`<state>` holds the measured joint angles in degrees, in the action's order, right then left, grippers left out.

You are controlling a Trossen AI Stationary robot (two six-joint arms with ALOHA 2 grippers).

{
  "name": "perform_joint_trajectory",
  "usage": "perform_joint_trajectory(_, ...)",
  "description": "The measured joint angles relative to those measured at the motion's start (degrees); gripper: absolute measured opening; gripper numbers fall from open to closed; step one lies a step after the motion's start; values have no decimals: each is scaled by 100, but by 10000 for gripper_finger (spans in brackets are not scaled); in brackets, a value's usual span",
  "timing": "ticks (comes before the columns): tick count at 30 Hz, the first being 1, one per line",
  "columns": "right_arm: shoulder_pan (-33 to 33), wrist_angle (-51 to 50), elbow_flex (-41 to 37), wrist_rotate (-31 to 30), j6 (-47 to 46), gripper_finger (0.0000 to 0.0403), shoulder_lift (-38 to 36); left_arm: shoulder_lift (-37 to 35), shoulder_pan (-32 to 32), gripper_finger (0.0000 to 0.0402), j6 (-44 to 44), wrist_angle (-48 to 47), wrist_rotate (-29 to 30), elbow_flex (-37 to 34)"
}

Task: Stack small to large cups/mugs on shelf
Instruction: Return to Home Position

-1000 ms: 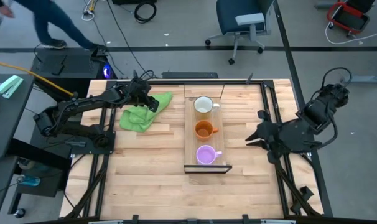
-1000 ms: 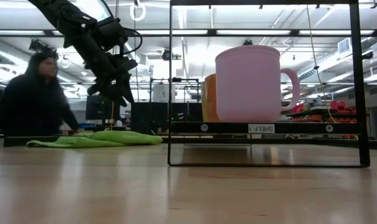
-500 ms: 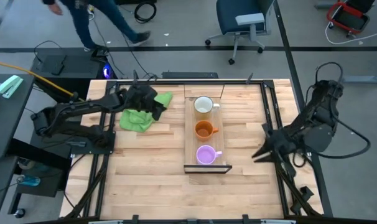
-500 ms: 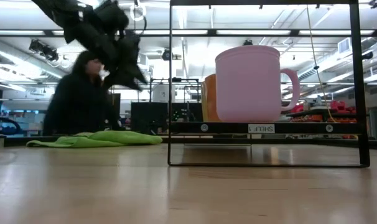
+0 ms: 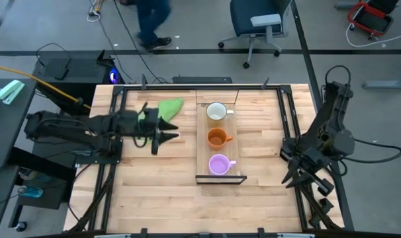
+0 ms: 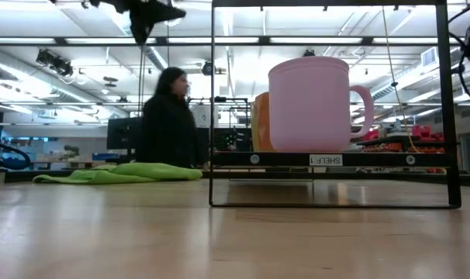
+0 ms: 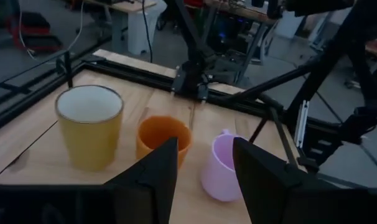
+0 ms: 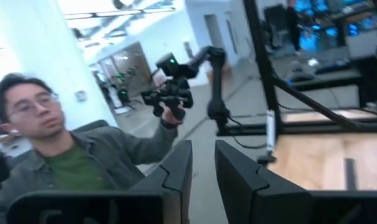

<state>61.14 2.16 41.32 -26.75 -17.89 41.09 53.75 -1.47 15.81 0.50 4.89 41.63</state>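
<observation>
Three mugs stand in a row on the light-wood shelf (image 5: 202,153): white (image 5: 216,111) at the far end, orange (image 5: 217,137) in the middle, purple (image 5: 218,164) nearest the black frame (image 5: 220,178). In the low view the purple mug (image 6: 309,105) hides most of the orange mug (image 6: 258,120). My left gripper (image 5: 166,134) is open and empty, raised left of the shelf and pointing toward it; its wrist view shows the white (image 7: 89,127), orange (image 7: 163,137) and purple (image 7: 224,165) mugs ahead. My right gripper (image 5: 292,180) is open and empty just inside the table's right edge.
A green cloth (image 5: 166,107) lies on the table left of the shelf's far end, also in the low view (image 6: 119,172). A person (image 6: 167,116) walks behind the table's far edge. Another person (image 8: 64,155) shows in the right wrist view. Bare tabletop lies near the front edge.
My left gripper has risen from over the green cloth and gone toward the table's near edge, turning level toward the shelf. My right arm has swung toward the near edge and slightly to the right. The mugs and cloth have kept still. A person has walked past behind.
</observation>
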Motion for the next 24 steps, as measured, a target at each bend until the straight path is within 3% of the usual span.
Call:
perform_joint_trajectory(5,131,761,-428,180,289,77,6,311,-982,162,-129,354,1100,-1)
perform_joint_trajectory(9,136,1217,-763,180,341,77,6,571,-1445,162,-271,814,1622,-51)
perform_joint_trajectory(16,136,2271,-1476,444,312,77,12,730,-1696,162,-274,3446,1715,-1597)
perform_joint_trajectory(21,95,2363,-1589,477,374,77,-37,-13,-1743,162,-434,3833,1713,-2315)
perform_joint_trajectory(24,-79,2364,-1589,812,456,77,-179,-540,-1743,162,-602,3878,1693,-2649)
